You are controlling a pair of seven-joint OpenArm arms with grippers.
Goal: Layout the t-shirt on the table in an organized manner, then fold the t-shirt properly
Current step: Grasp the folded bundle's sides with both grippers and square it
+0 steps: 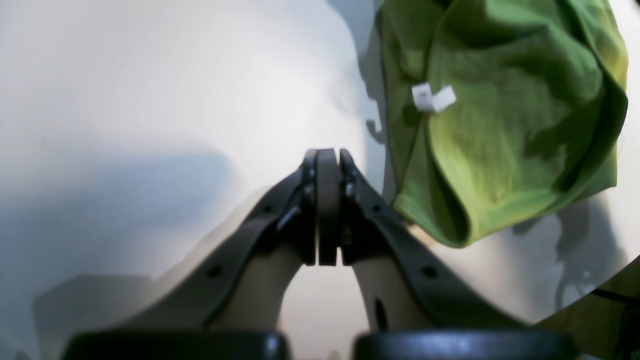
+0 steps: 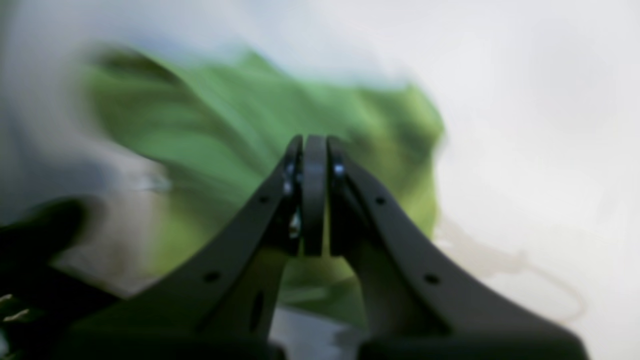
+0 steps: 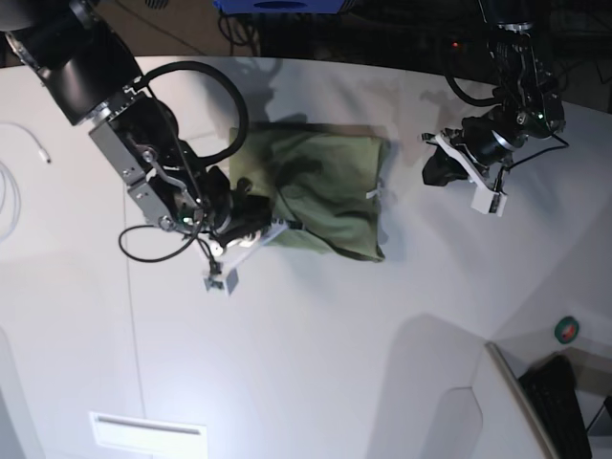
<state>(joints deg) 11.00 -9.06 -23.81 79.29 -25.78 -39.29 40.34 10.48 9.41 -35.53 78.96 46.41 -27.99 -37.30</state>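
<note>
The olive-green t-shirt lies as a compact, wrinkled rectangle near the middle of the white table. Its small white tag shows on the cloth at the upper right of the left wrist view. My left gripper is shut with nothing between its fingers and stands apart from the shirt's right edge. My right gripper is also shut and empty, and sits at the shirt's lower left edge. The right wrist view is blurred, with green cloth just beyond the fingertips.
A white cable lies at the table's far left. A thin dark seam runs down the left side, with a white label near the front. The table's curved edge, a green round object and dark equipment are at the lower right.
</note>
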